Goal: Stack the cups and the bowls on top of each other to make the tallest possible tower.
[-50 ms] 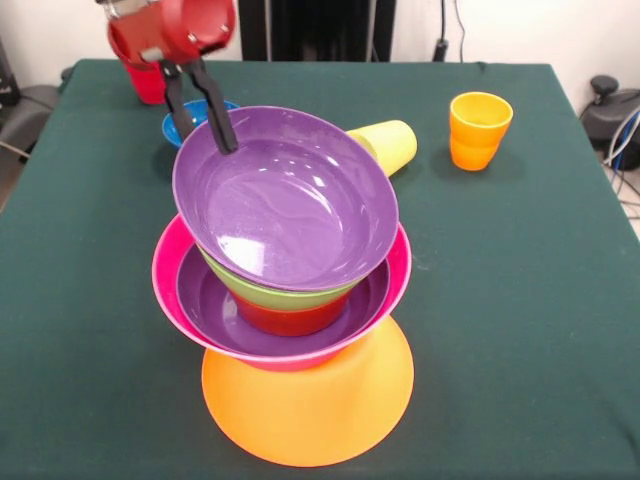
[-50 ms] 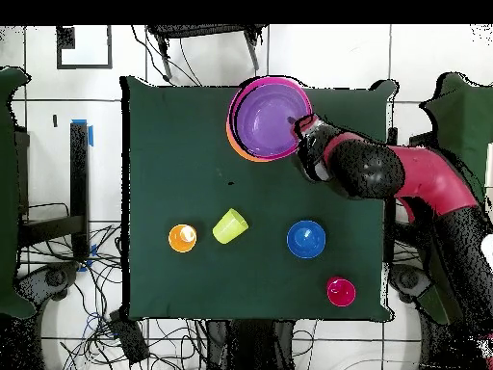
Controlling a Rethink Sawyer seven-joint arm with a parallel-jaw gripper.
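Fingers (image 1: 228, 140) straddle the rim of the top purple bowl (image 1: 290, 205), which sits tilted on the tower (image 1: 290, 300): green, red-orange, purple, pink bowls over the upturned orange base (image 1: 310, 410). Blue bowl (image 2: 306, 239), yellow cup (image 2: 230, 226), orange cup (image 1: 478, 130) and red cup (image 2: 340, 291) sit apart on the surface (image 1: 520, 300).

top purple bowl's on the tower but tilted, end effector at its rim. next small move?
Probably just lift straight up. The end effector is open around the far rim of the top purple bowl, which already sits, tilted, in the lime green bowl on the tower. A sideways pull could tip it.
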